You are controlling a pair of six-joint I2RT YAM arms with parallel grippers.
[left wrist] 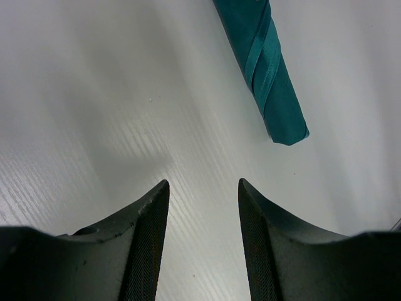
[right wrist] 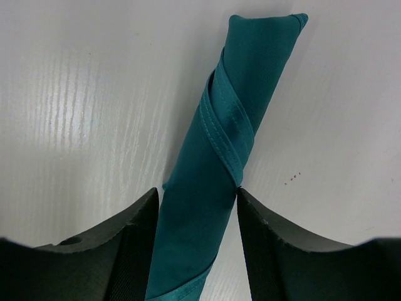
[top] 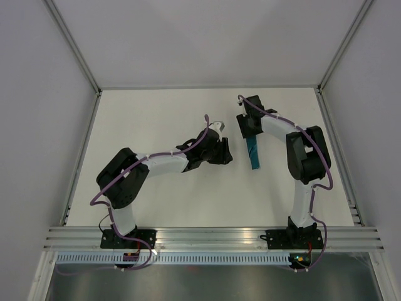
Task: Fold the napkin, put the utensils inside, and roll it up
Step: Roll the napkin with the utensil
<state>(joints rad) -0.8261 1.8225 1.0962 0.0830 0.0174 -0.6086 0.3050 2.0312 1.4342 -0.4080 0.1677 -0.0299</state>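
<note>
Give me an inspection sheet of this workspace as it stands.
Surface: white table; a few small dark specks beside the roll.
Job's things: napkin rolled into a tight tube, lying flat; knife not visible.
Clutter: nothing seen.
Grippers: left gripper open, empty, short of the roll's end; right gripper open, one finger on either side of the roll.
Cables: purple cables run along both arms, off the cloth.
Surroundings: white walls; metal rail at the near edge.
</note>
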